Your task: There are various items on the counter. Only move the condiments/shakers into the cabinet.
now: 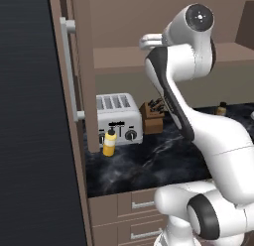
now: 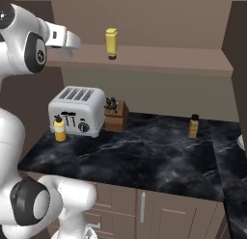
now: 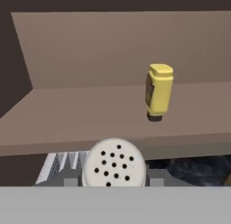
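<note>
In the hand view the pale shaker (image 3: 114,164), its holed top facing the camera, sits right at the gripper (image 3: 113,182), which appears clamped on it just before the cabinet shelf (image 3: 67,123). Farther in, a yellow bottle (image 3: 158,92) stands upside down on that shelf. Below, on the counter (image 2: 144,156), a squeeze bottle (image 2: 60,128) stands before the toaster (image 2: 77,109), and a small bottle (image 2: 193,126) stands well apart to the right.

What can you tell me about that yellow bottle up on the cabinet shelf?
The yellow bottle is a tall, plastic-looking container standing upside down on the brown cabinet shelf: its wide yellow base is on top and its small dark cap rests on the wood. It leans very slightly. It stands alone, clear of the back wall, and nothing else touches it. Its left side looks a shade darker, perhaps a label.
</note>
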Tool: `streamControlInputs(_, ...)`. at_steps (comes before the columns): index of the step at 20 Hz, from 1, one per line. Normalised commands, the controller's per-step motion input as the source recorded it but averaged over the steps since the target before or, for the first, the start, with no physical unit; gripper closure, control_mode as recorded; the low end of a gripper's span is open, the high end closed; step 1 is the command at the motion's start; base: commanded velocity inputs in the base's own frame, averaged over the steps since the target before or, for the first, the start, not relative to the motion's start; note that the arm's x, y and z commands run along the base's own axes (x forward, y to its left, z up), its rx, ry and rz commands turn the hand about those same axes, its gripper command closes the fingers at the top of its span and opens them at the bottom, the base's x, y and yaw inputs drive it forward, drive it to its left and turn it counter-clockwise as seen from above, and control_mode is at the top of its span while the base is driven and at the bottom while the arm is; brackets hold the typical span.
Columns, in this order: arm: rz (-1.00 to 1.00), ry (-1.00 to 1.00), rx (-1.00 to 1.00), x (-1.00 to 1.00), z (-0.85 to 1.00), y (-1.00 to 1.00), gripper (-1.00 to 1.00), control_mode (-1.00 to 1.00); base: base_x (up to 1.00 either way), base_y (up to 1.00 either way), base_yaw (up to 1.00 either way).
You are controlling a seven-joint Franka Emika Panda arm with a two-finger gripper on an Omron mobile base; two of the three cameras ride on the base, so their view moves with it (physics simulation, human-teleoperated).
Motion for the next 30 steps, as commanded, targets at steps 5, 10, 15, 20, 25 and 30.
streamControlInputs(5, 0.0, 0.01, 0.0, 0.51, -0.06, 0.0, 1.0, -1.0, 0.0, 0.0, 0.0)
streamControlInputs(10, 0.0, 0.06, 0.0, 0.62, -0.09, 0.0, 1.0, -1.0, 0.0, 0.0, 0.0)
streamControlInputs(15, 0.0, 0.08, 0.0, 0.5, -0.07, 0.01, 1.0, -1.0, 0.0, 0.0, 0.0)
streamControlInputs(20, 0.0, 0.01, 0.0, 0.52, -0.05, 0.03, 1.0, -1.0, 0.0, 0.0, 0.0)
streamControlInputs(25, 0.0, 0.01, -0.02, 0.28, -0.26, 0.14, 1.0, -1.0, 0.0, 0.0, 0.0)
streamControlInputs(30, 0.0, 0.05, -0.04, 0.3, -0.33, 0.08, 1.0, -1.0, 0.0, 0.0, 0.0)
